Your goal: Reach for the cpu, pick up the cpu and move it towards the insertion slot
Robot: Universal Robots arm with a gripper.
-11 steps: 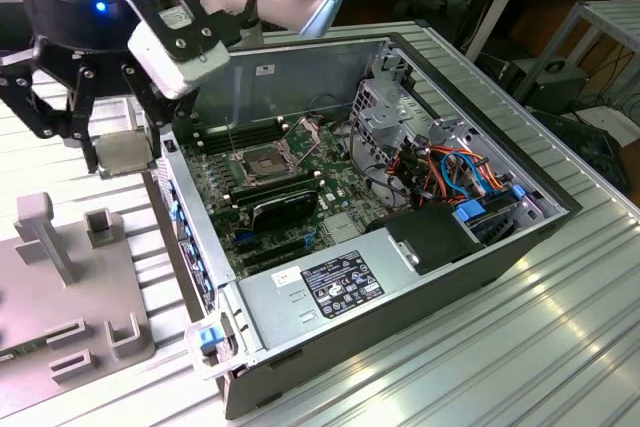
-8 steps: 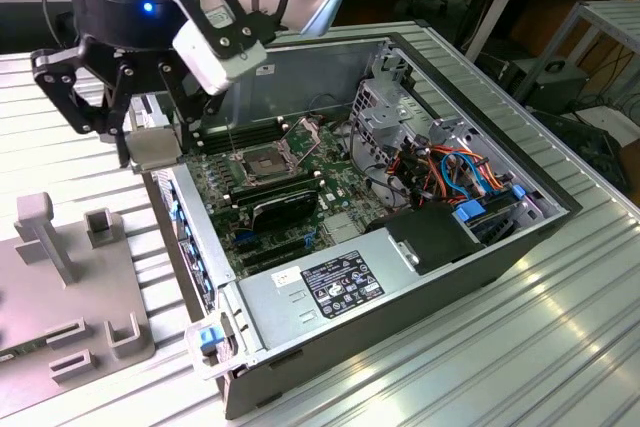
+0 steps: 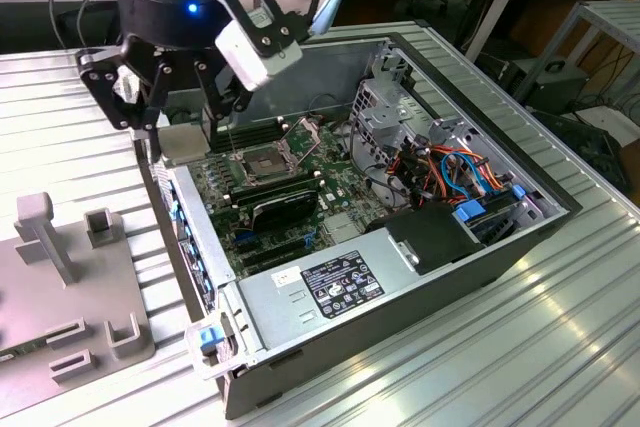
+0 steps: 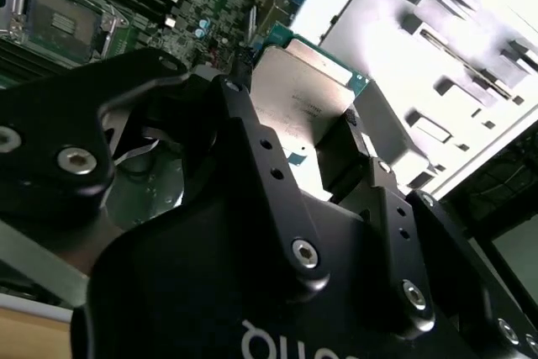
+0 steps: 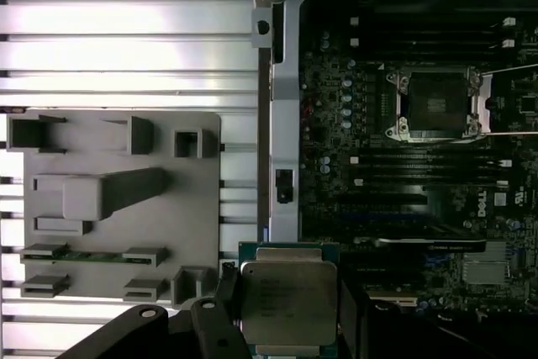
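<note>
- Gripper point(image 5: 290, 308) clamped on the cpu point(image 5: 288, 300), one finger point(image 5: 227, 292) against each side edge, silvery lid facing the first wrist view.
- Held clear of everything, above the rear edge of the open computer case point(image 3: 560, 197), the cpu point(image 3: 183, 142) showing as a pale square under the gripper point(image 3: 175, 117) in the exterior view.
- Well short of the insertion slot point(image 3: 258, 164), which sits open on the motherboard point(image 3: 330, 202) with retention plate swung up and dark centre exposed; also seen in the first wrist view point(image 5: 435, 104) and the second wrist view point(image 4: 60, 16).
- Grey parts fixture point(image 5: 118, 208) lying on the ribbed table point(image 5: 126, 31) beside the case.
- Probable risks: a thin edge grip, so slipping or tilting of the cpu point(image 4: 307, 111) on any jolt; a drop onto the board could damage socket pins.
- Likely hazard on approach: fingers or chip catching the case wall or the raised plate.
- Slight rotation in the grip would probably mean a poor line-up with the socket frame.
</note>
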